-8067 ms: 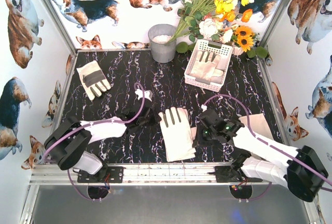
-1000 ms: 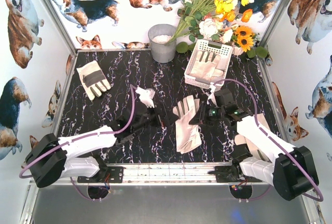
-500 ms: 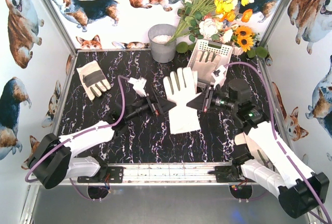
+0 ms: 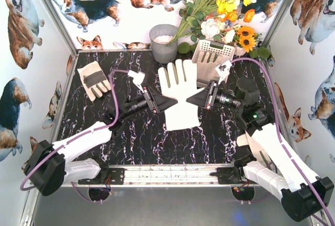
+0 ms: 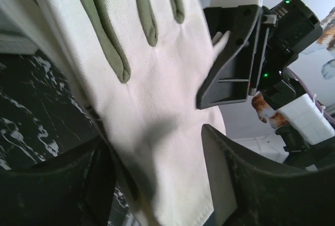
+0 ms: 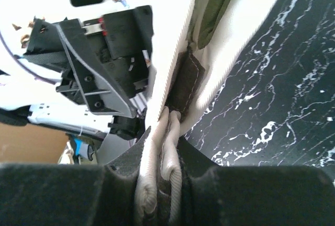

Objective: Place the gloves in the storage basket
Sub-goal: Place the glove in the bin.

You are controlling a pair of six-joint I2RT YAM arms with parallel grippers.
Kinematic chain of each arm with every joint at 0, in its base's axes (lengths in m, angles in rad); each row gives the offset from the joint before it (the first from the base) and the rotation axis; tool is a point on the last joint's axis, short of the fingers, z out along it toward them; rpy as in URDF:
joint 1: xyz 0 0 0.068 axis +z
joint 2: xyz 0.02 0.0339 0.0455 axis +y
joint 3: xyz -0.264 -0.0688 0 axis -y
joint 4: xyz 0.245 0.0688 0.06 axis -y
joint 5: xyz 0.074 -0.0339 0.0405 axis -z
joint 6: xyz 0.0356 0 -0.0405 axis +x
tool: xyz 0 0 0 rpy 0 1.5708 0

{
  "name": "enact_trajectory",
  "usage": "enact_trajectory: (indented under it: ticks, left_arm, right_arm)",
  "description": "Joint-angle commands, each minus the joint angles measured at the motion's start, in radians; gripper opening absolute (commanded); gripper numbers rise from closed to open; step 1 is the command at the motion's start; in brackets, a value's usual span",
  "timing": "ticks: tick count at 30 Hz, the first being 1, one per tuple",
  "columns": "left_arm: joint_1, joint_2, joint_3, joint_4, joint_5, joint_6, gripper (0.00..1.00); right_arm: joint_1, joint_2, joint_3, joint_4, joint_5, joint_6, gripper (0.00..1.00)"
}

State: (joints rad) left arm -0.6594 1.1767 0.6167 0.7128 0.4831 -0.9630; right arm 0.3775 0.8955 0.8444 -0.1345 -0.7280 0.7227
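Note:
A cream-white glove [image 4: 180,98] with dark finger panels hangs upright above the table's middle, fingers pointing back. My right gripper [image 4: 195,99] is shut on its right edge; the right wrist view shows folded fabric [image 6: 251,27] pinched in the right gripper [image 6: 162,158]. My left gripper [image 4: 163,103] reaches its left edge. In the left wrist view the left gripper [image 5: 157,147] stands open around the glove [image 5: 157,79]. Behind the held glove is the storage basket [image 4: 226,49] with a glove [image 4: 212,57] in it. A grey-panelled glove [image 4: 94,79] lies at the far left.
A grey metal bucket [image 4: 164,43] stands at the back centre, left of the basket. A bunch of artificial flowers [image 4: 220,11] leans over the back right corner. Walls printed with corgis enclose the black marbled table [image 4: 125,142].
The right gripper has raised the glove off the table and carried it back. The left gripper has come in to the glove's left edge and its jaws have opened.

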Motion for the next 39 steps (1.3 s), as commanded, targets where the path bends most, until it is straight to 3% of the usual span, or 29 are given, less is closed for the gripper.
enact_trajectory:
  ticks: [1, 5, 9, 17, 23, 30, 39]
  left_arm:
    - [0.010, -0.056, -0.004, -0.014, -0.070, 0.058, 0.45]
    - [0.009, -0.047, 0.035, -0.088, -0.115, 0.102, 0.16]
    - [0.007, 0.023, 0.165, -0.261, -0.184, 0.201, 0.00]
    - [0.006, 0.361, 0.475, -0.438, -0.300, 0.373, 0.00]
    - [0.006, 0.641, 0.746, -0.587, -0.328, 0.471, 0.00]
    - [0.006, 0.903, 1.029, -0.685, -0.315, 0.539, 0.00]
    - [0.024, 1.111, 1.272, -0.624, -0.248, 0.562, 0.00]
  right_arm:
    - [-0.006, -0.012, 0.064, -0.006, 0.109, -0.051, 0.00]
    - [-0.008, 0.013, 0.079, -0.085, 0.218, -0.086, 0.00]
    - [-0.015, 0.050, 0.096, -0.144, 0.352, -0.110, 0.00]
    - [-0.023, 0.183, 0.151, -0.238, 0.716, -0.189, 0.00]
    - [-0.045, 0.295, 0.173, -0.237, 0.878, -0.226, 0.00]
    - [-0.170, 0.441, 0.198, -0.196, 0.769, -0.145, 0.00]
    - [-0.225, 0.572, 0.243, -0.067, 0.770, -0.123, 0.00]
